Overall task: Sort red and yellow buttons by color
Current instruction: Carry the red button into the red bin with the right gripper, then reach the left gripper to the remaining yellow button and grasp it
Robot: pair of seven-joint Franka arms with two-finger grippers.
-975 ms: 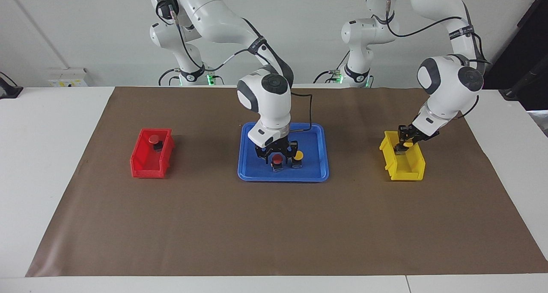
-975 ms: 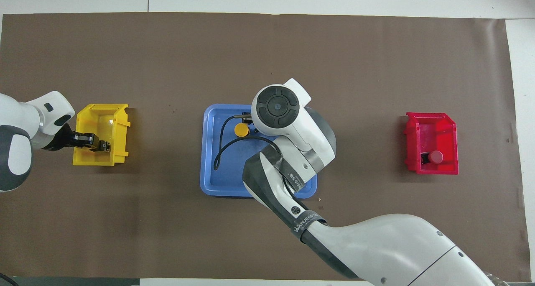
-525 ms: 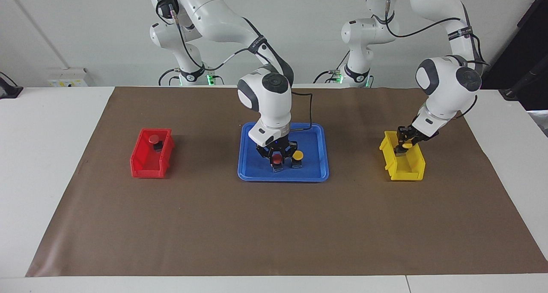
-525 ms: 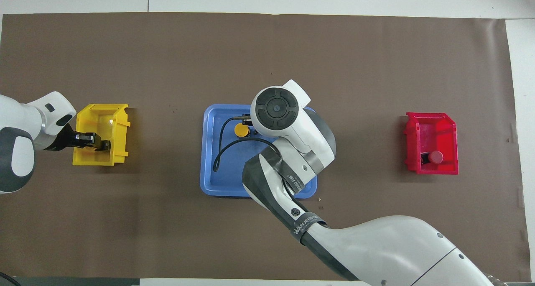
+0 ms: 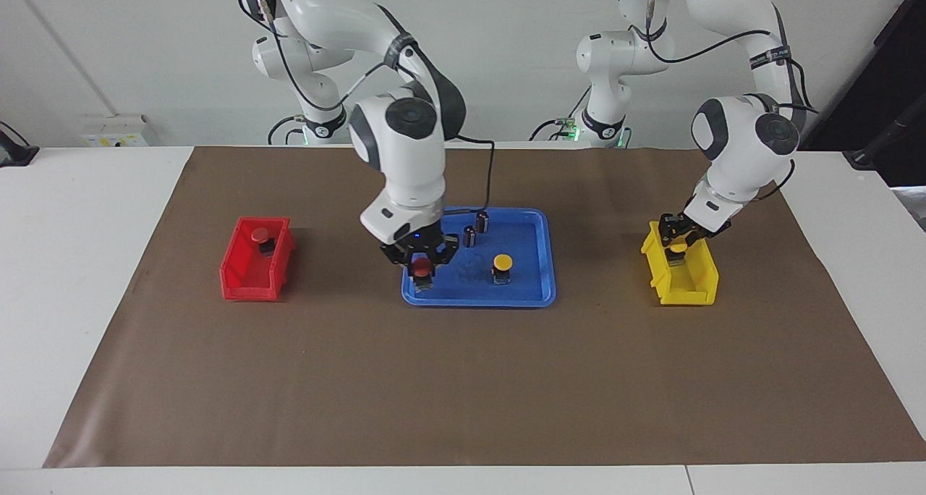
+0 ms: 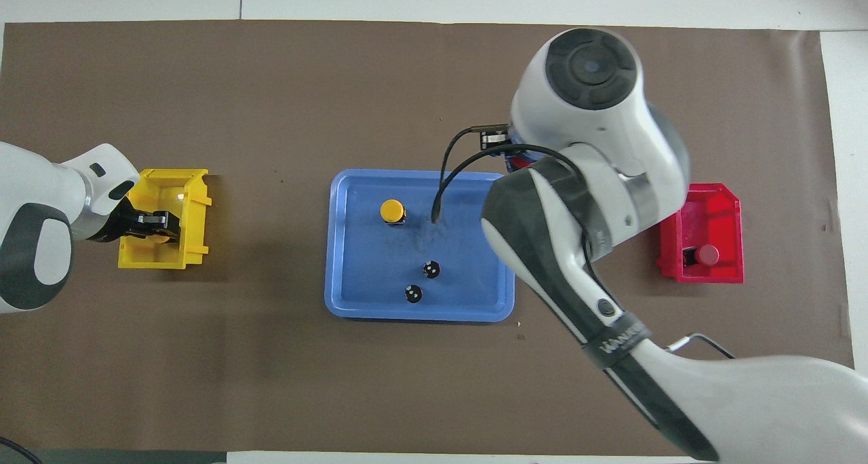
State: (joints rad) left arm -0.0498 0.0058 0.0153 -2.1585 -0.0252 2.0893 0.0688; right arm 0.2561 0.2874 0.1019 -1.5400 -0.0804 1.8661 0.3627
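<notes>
My right gripper (image 5: 422, 258) is shut on a red button (image 5: 421, 266) and holds it above the edge of the blue tray (image 5: 477, 302) that faces the right arm's end. A yellow button (image 5: 502, 263) stands on the tray and also shows in the overhead view (image 6: 391, 211). Another red button (image 5: 259, 236) lies in the red bin (image 5: 249, 286). My left gripper (image 5: 678, 239) is opening and letting go of a yellow button (image 5: 677, 247) in the yellow bin (image 5: 687, 292). In the overhead view the right arm hides its own gripper.
Two dark upright cylinders (image 5: 470, 236) (image 5: 482, 222) stand on the tray, nearer to the robots than the yellow button. The red bin (image 6: 729, 203) is at the right arm's end and the yellow bin (image 6: 196, 199) at the left arm's end. Brown paper covers the table.
My right gripper has lifted the red button off the tray and carried it toward the red bin, uncovering the two cylinders. My left gripper has shifted slightly and is letting go of its yellow button.
</notes>
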